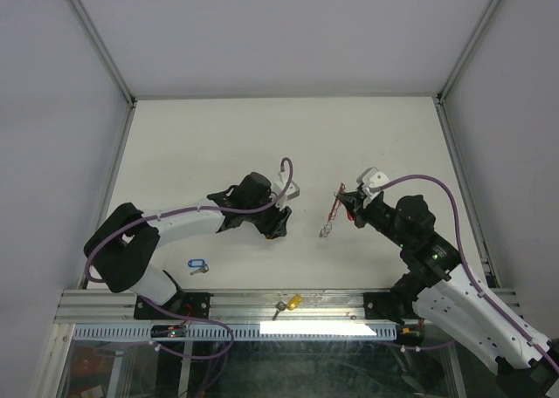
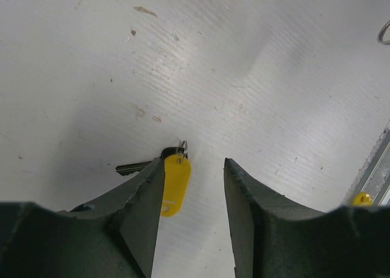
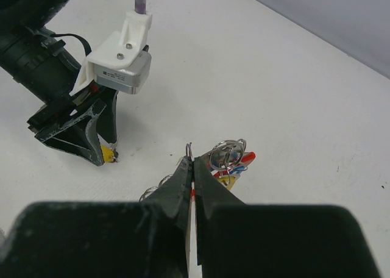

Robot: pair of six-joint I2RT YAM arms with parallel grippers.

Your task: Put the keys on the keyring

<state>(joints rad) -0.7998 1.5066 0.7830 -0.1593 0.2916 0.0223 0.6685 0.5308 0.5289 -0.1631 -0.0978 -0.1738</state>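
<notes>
**Left hand.** Your left hand point(image 2: 193, 163) is released, its jaws apart and pointing down at the bench point(image 2: 91, 77). A yellow-tagged key point(image 2: 175, 179) lies flat on the bench beneath it. One finger point(image 2: 143, 199) covers part of the tag, and the rest of the tag reaches into the gap between the jaws. The dark head and blade of the key stick out past that finger's outer side, and the opposite finger stands apart from the key.

**Right hand.** Your right hand point(image 3: 192, 165) is clenched on the keyring point(image 1: 334, 208), with a sliver of its red band showing between the closed fingers. Its silver rings point(image 3: 228, 155) sit just beyond the fingertips. Red, blue and yellow tags point(image 3: 237, 166) are bunched against the rings. From above, the keyring slants away from this hand, with its ring end toward the left hand. The two hands are near each other but apart.

**Surroundings.**
- A blue-tagged key point(image 1: 196, 265) lies on the bench well behind the left hand, beside that arm's base.
- A second yellow-tagged key point(image 1: 290, 303) rests on the metal rail point(image 1: 105, 309), behind both hands and between the two arm bases.
- A purple cable point(image 1: 286, 167) loops up over the left wrist, above its white camera block point(image 3: 119, 58).
</notes>
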